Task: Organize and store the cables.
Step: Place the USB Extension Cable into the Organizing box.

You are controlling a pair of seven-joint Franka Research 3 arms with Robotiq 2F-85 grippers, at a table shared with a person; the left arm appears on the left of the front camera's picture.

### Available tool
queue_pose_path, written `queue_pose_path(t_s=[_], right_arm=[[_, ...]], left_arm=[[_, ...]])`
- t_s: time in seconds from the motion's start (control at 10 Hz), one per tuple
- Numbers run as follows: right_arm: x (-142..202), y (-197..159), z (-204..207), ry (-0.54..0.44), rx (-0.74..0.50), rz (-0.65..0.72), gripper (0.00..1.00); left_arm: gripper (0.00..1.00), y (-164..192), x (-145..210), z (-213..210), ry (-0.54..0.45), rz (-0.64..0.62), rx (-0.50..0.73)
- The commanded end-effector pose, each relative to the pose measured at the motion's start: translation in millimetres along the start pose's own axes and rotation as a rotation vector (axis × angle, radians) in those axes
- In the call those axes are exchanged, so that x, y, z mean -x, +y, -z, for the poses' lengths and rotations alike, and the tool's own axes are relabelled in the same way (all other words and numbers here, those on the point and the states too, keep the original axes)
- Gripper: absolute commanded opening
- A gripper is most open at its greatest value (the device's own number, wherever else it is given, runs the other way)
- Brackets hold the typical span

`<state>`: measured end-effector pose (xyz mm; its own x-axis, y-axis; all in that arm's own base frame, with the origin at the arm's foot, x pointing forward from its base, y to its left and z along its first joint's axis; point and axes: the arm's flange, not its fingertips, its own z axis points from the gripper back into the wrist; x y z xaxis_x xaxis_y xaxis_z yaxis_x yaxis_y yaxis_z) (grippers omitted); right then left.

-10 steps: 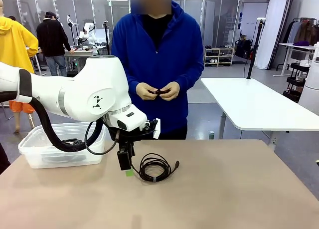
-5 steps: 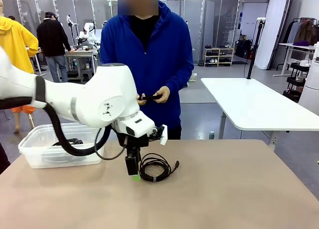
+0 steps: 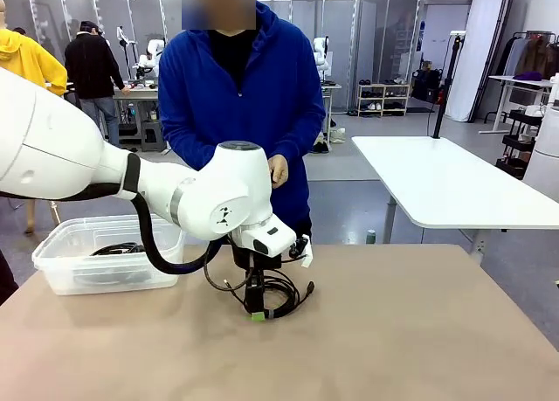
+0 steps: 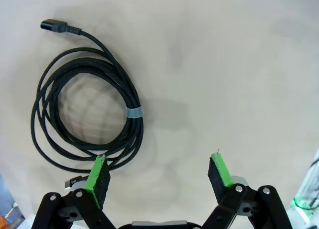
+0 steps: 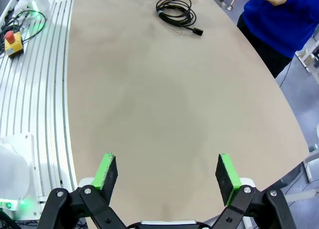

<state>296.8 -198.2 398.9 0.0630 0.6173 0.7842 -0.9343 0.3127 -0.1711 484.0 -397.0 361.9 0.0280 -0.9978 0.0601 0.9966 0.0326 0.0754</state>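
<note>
While the beige worktop [image 3: 419,331] fills the lower part of the front view, the white left arm [image 3: 201,191] reaches in from the left side and bends down over its middle. Across the worktop a person in a blue hooded top [image 3: 236,95] stands facing the robot, with one hand [image 3: 278,169] held at waist height.

A clear plastic bin [image 3: 61,274] sits on the worktop at the left, near the far edge, with black cables [image 3: 118,248] lying inside it. One more cable [image 3: 288,292], wound into a round loop, lies flat near the middle of the worktop, well apart from the bin.

The left claw [image 3: 256,305] points straight down at this loop. In the left wrist view the left claw is spread wide, nothing between its green pads [image 4: 219,171]: one fingertip stands over the near strands of the loop, the other over bare worktop beside it. The fingertip does not touch the cable.

The right claw [image 5: 167,164] is likewise spread wide and holds nothing, above bare worktop well away from the loop.

A pale band [image 4: 133,112] binds the strands, and a black plug [image 4: 52,25] sticks out from the coil's far side.
</note>
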Motion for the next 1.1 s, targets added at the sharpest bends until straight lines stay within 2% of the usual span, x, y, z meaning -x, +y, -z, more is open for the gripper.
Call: queue_pose_path(t_s=[0.0, 0.6, 0.9, 1.0], right_arm=[[-1, -1, 0, -0.011, 0.004, 0.005, 1.0], [-1, -1, 0, -0.011, 0.004, 0.005, 1.0], [-1, -1, 0, -0.011, 0.004, 0.005, 1.0], [-1, -1, 0, -0.011, 0.004, 0.005, 1.0]], left_arm=[[1.0, 6, -4, 4, 0.0, -0.035, -0.011], [1.0, 23, -21, 34, -0.007, -0.028, 0.043], [1.0, 23, -27, 41, 0.022, -0.026, 0.085], [0.71, 24, -28, 42, 0.025, -0.026, 0.084]])
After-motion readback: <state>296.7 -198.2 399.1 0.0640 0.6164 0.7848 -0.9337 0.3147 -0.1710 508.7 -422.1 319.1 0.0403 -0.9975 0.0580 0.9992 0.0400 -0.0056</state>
